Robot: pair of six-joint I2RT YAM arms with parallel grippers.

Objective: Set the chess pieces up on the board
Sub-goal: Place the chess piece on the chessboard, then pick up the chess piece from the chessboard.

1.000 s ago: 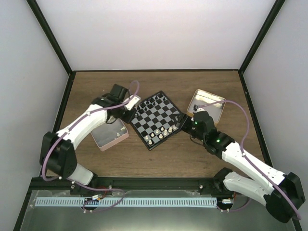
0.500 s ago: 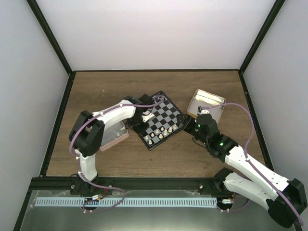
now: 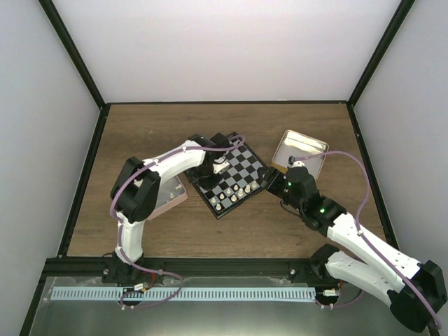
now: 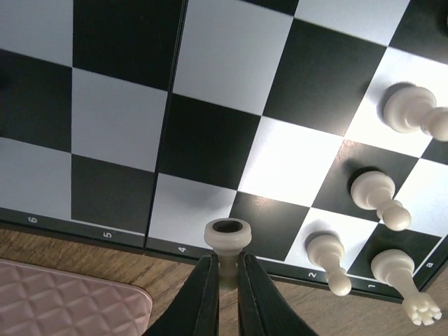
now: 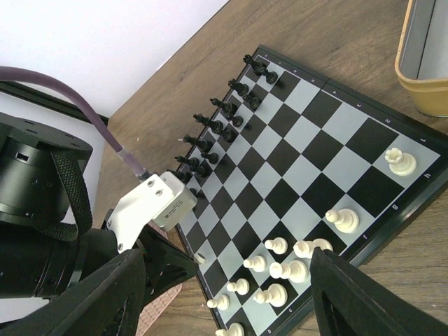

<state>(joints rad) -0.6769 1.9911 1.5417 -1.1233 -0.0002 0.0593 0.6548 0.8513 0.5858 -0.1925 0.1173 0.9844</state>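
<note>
The board (image 3: 234,162) lies turned on the table, with black pieces along its far edge (image 5: 217,129). Several cream-white chess pieces (image 3: 234,192) stand near its near edge; they also show in the left wrist view (image 4: 378,196) and the right wrist view (image 5: 290,269). My left gripper (image 3: 215,168) hovers over the board's left edge. It (image 4: 225,269) is shut on the stem of a white chess piece (image 4: 225,234), base towards the camera. That piece also shows in the right wrist view (image 5: 201,257). My right gripper (image 3: 269,183) sits at the board's right corner. Its jaws (image 5: 225,262) are wide apart and empty.
A pink tin (image 3: 162,196) lies left of the board, close under my left arm, and shows in the left wrist view (image 4: 63,301). A gold tin (image 3: 301,150) stands right of the board, beside my right wrist, and shows in the right wrist view (image 5: 423,63). Black frame rails border the wooden table.
My left gripper swung from beside the pink tin to above the board's left edge, carrying the white piece. My right arm shifted only slightly.
</note>
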